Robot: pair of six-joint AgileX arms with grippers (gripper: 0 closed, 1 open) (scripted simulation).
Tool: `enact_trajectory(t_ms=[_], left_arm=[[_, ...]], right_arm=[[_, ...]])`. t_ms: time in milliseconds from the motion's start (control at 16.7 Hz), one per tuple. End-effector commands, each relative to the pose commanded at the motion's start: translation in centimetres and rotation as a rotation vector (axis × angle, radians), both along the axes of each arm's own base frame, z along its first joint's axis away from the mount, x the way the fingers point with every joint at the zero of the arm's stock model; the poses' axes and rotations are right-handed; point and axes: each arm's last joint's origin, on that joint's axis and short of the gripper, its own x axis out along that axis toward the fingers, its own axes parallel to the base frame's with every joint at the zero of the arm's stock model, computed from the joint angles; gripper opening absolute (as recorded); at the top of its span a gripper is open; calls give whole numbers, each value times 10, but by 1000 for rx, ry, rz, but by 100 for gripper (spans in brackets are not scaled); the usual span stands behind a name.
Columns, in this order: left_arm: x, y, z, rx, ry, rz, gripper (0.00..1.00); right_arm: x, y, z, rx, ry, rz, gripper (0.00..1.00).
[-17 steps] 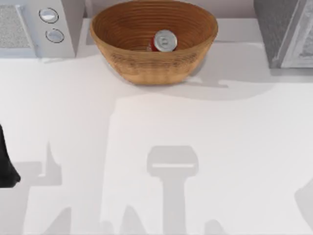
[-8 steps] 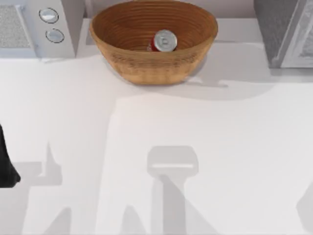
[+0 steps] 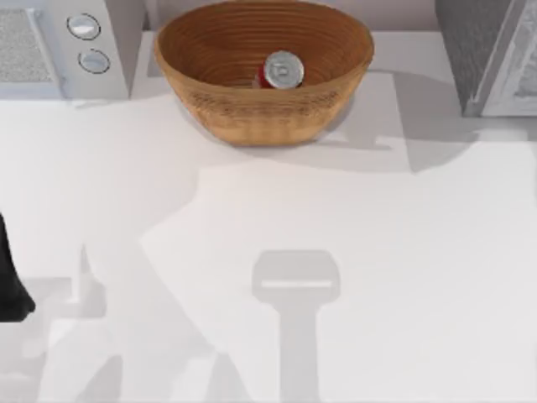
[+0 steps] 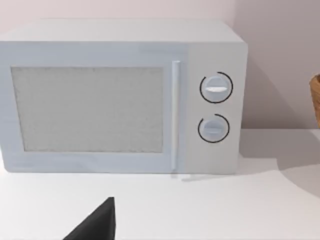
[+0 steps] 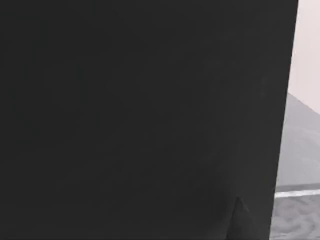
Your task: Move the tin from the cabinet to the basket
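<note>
Tin [image 3: 283,70] is already lying inside the basket [image 3: 252,113], so you are finishing. You cannot tell either pincer's state; just keep both arms parked.

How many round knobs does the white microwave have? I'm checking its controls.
2. The upper knob and the lower knob sit stacked on the microwave front panel, beside the door handle; none look hidden.

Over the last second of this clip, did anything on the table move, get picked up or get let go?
Nothing was picked up or let go. The shadows on the table shifted. The tin stayed inside the basket, and the cabinet at the far right, the white appliance and the left arm at the left edge kept their places.
</note>
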Motion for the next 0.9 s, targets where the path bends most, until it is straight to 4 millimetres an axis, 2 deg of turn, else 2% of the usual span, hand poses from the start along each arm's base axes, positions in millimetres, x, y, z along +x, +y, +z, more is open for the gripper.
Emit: enact_trajectory(t_ms=[240, 480, 660, 900], left_arm=[[0, 0, 0, 0, 0, 0, 100], [0, 0, 0, 0, 0, 0, 100], [0, 0, 0, 0, 0, 0, 100], [0, 0, 0, 0, 0, 0, 100]], right_arm=[[-2, 66, 0, -7, 5, -2, 100], [-16, 114, 0, -20, 7, -1, 100], [-24, 132, 0, -27, 8, 1, 100], [-25, 133, 0, -28, 8, 1, 100]])
